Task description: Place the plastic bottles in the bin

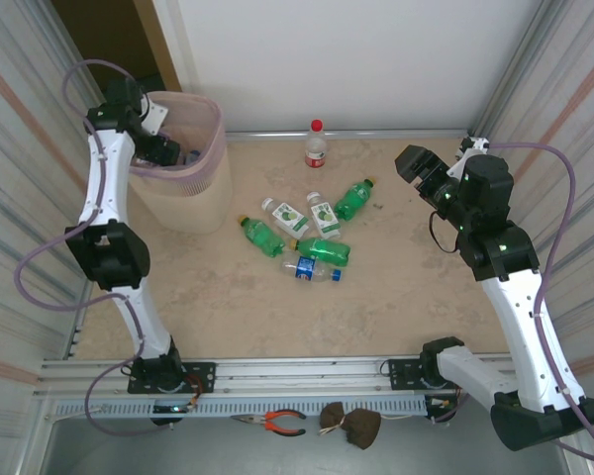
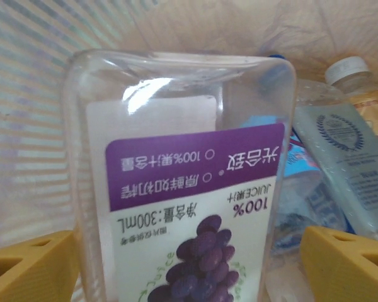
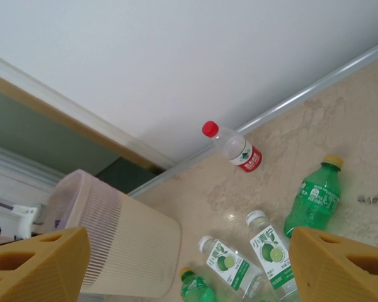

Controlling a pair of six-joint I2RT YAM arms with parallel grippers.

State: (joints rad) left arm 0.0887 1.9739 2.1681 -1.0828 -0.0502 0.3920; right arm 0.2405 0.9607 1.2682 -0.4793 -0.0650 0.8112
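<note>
- A clear square bottle (image 2: 189, 189) with a purple grape label is seen inside the bin (image 1: 193, 203).
- The left gripper (image 2: 189, 267) is spread wide around it, with a gap shown beside one finger.
- The right gripper (image 3: 189, 264) is held open, empty.

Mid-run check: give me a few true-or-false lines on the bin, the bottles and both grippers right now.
The red-capped bottle stands upright by the far wall. True.
The bin lies on its side. False: it stands upright, far left.
The right gripper is clamped shut. False: it is open and empty.
Between the fingers of the left gripper sits a purple-labelled grape juice bottle, with other bottles beyond it in the bin. True.
</note>
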